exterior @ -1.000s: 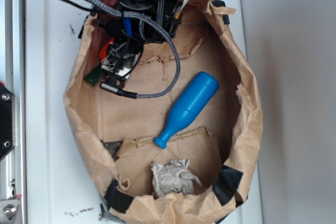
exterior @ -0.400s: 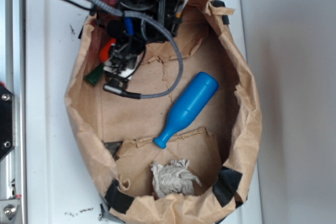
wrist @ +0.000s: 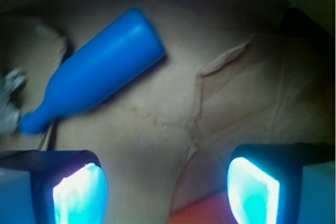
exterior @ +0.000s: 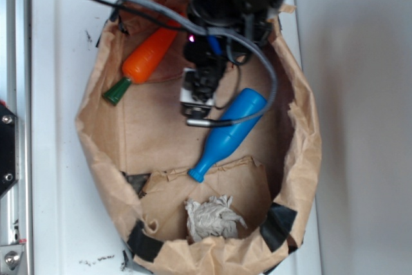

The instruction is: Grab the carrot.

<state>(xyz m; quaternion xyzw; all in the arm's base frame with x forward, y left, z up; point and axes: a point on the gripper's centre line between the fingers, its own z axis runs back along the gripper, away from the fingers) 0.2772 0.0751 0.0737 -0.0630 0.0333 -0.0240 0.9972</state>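
One gripper [wrist: 165, 190] spread wide, empty, above brown paper between carrot [exterior: 147, 59] and blue pin [exterior: 228, 134].

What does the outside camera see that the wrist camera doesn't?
Only the exterior view shows the whole carrot with its green stem, the crumpled paper wad and the paper bag's rim. Only the wrist view shows the end effector pads, apart and empty. Both show the blue pin on the brown paper floor.

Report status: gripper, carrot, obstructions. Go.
Gripper open, empty, above the bag floor. Carrot loose by the paper bag's upper-left wall, green stem down-left. Blue bottle-shaped pin lies apart from it; nothing blocks the carrot.
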